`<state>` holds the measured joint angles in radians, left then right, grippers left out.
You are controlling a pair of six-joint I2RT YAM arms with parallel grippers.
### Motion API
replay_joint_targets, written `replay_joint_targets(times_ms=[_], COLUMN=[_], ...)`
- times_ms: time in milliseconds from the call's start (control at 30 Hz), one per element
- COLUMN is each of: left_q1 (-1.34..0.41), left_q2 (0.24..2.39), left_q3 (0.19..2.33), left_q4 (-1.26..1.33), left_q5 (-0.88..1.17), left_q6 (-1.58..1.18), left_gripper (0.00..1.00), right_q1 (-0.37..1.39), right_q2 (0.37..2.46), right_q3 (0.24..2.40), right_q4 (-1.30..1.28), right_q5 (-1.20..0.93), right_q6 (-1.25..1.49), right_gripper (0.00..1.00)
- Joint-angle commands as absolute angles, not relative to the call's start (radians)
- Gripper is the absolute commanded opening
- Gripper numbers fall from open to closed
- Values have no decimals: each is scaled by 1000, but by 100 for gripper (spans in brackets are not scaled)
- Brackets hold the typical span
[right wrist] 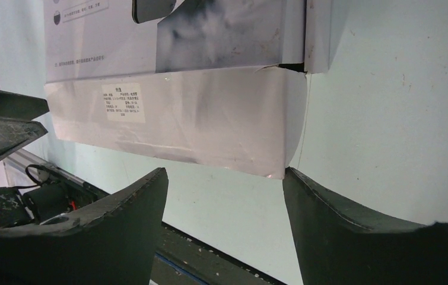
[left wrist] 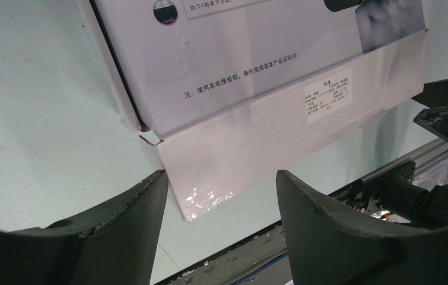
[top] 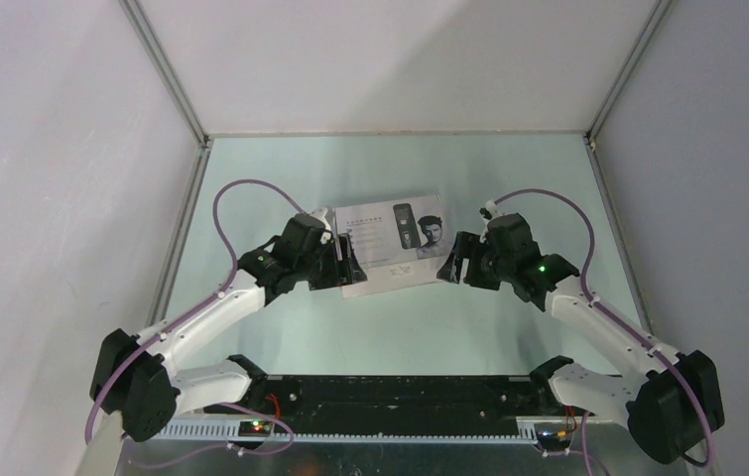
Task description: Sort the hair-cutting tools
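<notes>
— Which step are we on?
— Opening. The white box (top: 390,248) lies shut between our arms. No hair-cutting tools show, so we judge they are inside.
— Our pincers?
— The left gripper (top: 348,269) and the right gripper (top: 456,260) both gape, empty, one at each end of the box.
— Next?
— One steadies it, the other opens it.

Top overhead; wrist cams near box (left wrist: 239,136)
</notes>
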<state>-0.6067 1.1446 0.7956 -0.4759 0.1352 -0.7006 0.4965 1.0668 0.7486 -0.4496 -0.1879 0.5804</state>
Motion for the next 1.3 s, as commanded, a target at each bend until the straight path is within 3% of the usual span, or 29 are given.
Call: replay_joint_targets(times_ms=[0,833,1267], left_q1=[-618,-610,-601], left_q2=[1126,1121,1081], left_q3=[825,810,794], left_q4=[-469,-463,-483], left_q5=[157,148,77], left_q6=[-711,-713,-711], left_gripper=[72,72,78], right_q1=[513,527,517], right_q2=[1071,1137,1110], right_q3=[796,761,692], right_q4=[-446,-408,-319], right_q5=[-160,-140,-141], right_q6=[558,558,537], right_gripper=[76,77,77])
